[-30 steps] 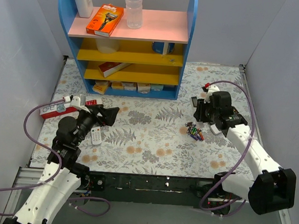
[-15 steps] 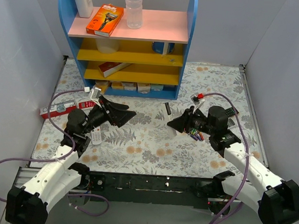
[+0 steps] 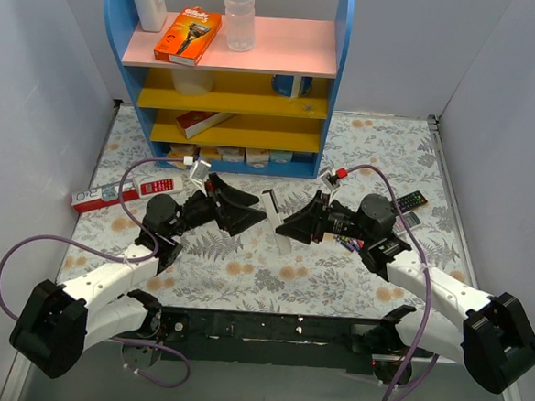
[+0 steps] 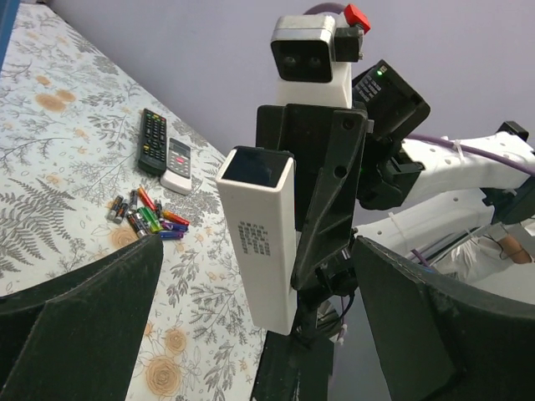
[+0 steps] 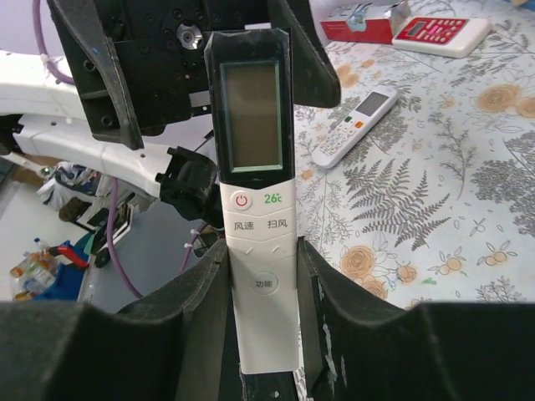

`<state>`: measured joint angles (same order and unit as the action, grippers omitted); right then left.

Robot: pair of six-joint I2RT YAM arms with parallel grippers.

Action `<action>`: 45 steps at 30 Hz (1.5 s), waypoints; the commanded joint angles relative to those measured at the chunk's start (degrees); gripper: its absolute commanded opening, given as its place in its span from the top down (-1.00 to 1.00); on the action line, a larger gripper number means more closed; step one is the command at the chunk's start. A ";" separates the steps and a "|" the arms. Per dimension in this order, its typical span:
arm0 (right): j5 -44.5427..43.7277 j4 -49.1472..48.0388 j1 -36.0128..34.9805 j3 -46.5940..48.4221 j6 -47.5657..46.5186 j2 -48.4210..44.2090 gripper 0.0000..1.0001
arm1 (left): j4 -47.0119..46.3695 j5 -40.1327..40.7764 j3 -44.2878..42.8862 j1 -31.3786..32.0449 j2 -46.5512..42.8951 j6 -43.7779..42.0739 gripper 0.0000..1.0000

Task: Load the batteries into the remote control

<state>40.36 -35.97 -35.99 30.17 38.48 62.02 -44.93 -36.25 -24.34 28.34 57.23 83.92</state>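
Observation:
The slim white remote control (image 3: pixel 272 221) is held upright above the table between the two arms. My right gripper (image 3: pixel 286 227) is shut on its lower half (image 5: pixel 261 276); its screen and buttons (image 5: pixel 254 159) face that camera. In the left wrist view its plain back (image 4: pixel 261 242) shows, with small print and a dark top end. My left gripper (image 3: pixel 257 220) is open, its fingers (image 4: pixel 84 326) spread wide on either side of the remote's upper end, not touching it. The batteries (image 4: pixel 146 221) lie in a loose pile on the table, partly hidden behind the right arm in the top view (image 3: pixel 349 242).
A black remote (image 4: pixel 152 140) and a short white remote with a red button (image 4: pixel 178 164) lie beyond the batteries. Another small white remote (image 5: pixel 355 125), a red and white box (image 3: pixel 98 194) and a white keypad device (image 3: pixel 154 185) lie at the left. The blue shelf (image 3: pixel 230 79) stands at the back.
Both arms have swung in toward the middle. The right gripper has carried the remote left, away from the batteries. The left gripper has come up to face it.

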 commanded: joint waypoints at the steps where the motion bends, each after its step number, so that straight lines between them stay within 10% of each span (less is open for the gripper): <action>1: 2.79 -9.21 -1.54 0.32 2.83 1.61 0.73 | -7.36 -1.37 -0.36 1.81 1.91 -0.95 -0.96; 11: 4.99 -14.66 -3.83 1.11 5.47 5.21 0.72 | -11.76 -2.33 -0.01 3.30 6.57 1.07 -0.66; 19: 4.29 -14.84 -4.71 1.20 5.47 6.18 0.56 | -9.76 -0.23 0.96 3.39 4.73 2.92 0.58; 23: 1.14 -9.49 -4.71 2.17 1.18 4.26 -0.08 | -0.10 5.47 -0.27 3.30 2.10 1.78 0.98; 32: -23.18 19.34 -8.57 7.97 -18.69 -2.07 -0.74 | 31.11 27.54 -7.65 3.39 -0.98 2.38 1.00; 45: -53.19 25.95 -26.23 17.46 -35.22 11.01 -0.80 | 43.08 35.55 -11.70 3.48 -0.72 4.67 1.00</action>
<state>-2.26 -10.98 -58.98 43.27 9.32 69.30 -5.04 -3.66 -33.76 31.86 58.28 88.40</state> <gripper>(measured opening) 0.897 0.334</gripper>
